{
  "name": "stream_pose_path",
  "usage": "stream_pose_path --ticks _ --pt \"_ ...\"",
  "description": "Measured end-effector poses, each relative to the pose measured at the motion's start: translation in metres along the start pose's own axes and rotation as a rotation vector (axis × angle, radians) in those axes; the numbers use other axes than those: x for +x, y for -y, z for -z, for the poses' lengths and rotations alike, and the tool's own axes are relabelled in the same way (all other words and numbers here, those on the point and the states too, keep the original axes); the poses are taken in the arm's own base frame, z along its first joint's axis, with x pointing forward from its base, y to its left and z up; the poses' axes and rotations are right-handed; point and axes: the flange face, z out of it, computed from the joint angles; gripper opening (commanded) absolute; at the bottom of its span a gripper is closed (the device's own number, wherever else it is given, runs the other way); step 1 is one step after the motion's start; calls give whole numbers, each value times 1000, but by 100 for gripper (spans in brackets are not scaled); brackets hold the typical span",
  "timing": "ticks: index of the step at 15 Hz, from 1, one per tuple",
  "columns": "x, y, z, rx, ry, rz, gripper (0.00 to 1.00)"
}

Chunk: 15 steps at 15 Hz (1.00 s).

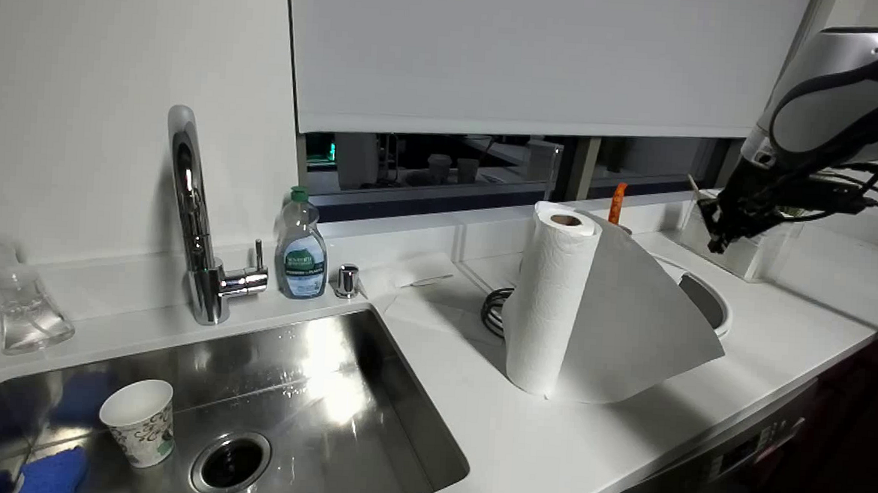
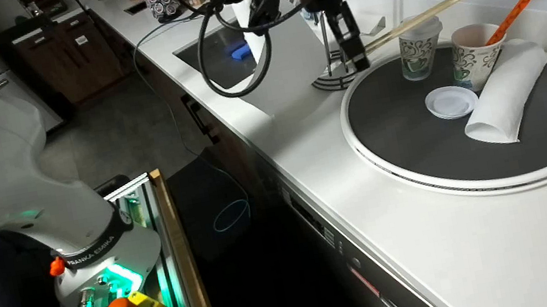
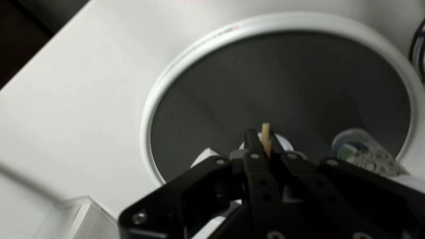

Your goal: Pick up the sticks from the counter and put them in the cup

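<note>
My gripper (image 2: 359, 57) is shut on the pale wooden sticks (image 2: 444, 6), above the white counter (image 2: 319, 156). The sticks point out sideways, tilted upward, toward the window side. In the wrist view their ends (image 3: 265, 132) show between the fingertips (image 3: 260, 141). In an exterior view the gripper (image 1: 714, 229) is at the upper right. An open patterned paper cup (image 2: 469, 65) stands on a round grey tray and holds an orange utensil (image 2: 520, 6). A lidded patterned cup (image 2: 417, 58) stands beside it, with the sticks passing in front of its upper part.
A white-rimmed round tray (image 2: 362, 146) bears a small white lid (image 2: 451, 102) and a rolled white sleeve (image 2: 507, 92). A paper towel roll (image 1: 552, 305) stands between tray and sink (image 1: 310, 420). A clear box (image 3: 79, 219) is near the tray. A paper cup (image 1: 140, 422) sits in the sink.
</note>
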Motion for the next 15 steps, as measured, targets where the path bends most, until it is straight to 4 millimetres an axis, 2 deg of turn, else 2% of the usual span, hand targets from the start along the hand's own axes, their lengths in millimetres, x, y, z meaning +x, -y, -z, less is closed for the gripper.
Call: stream_pose_path --ticks 4,9,10,11,14,15 --pt "39 17 -2 -37 -209 1 2" --pt "84 38 -15 -50 -343 35 2" --pt "94 39 -17 -57 -359 29 7" --pt "104 40 -19 -57 -366 22 7" --pt "116 44 -30 -59 -369 21 7" --pt "116 44 -31 -59 -368 21 2"
